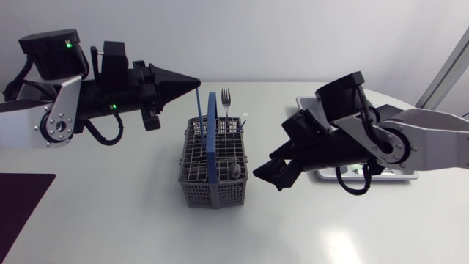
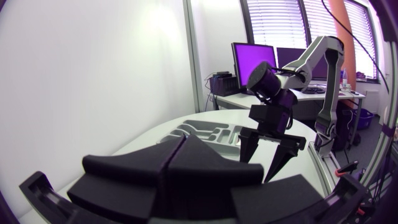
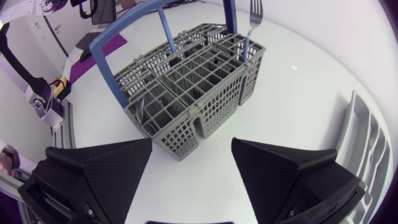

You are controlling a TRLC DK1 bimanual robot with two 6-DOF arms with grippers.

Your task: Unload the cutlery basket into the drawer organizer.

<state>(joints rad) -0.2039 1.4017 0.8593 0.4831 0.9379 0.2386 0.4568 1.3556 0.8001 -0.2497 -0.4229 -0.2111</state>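
White table [image 1: 352,227], right tool [image 3: 191,143] wide toward basket [image 3: 193,93], left tool [image 1: 192,82] horizontal

You have one cutlery basket [image 1: 212,176] with one blue handle [image 1: 211,132], one fork [image 1: 226,99] upright in it, one spoon-like piece [image 1: 234,170] low inside, one drawer organizer [image 2: 205,134], one dark mat [image 1: 22,198] on the desk [image 1: 146,227], two end effectors, left end effector [image 1: 195,82], right end effector [image 1: 270,177]
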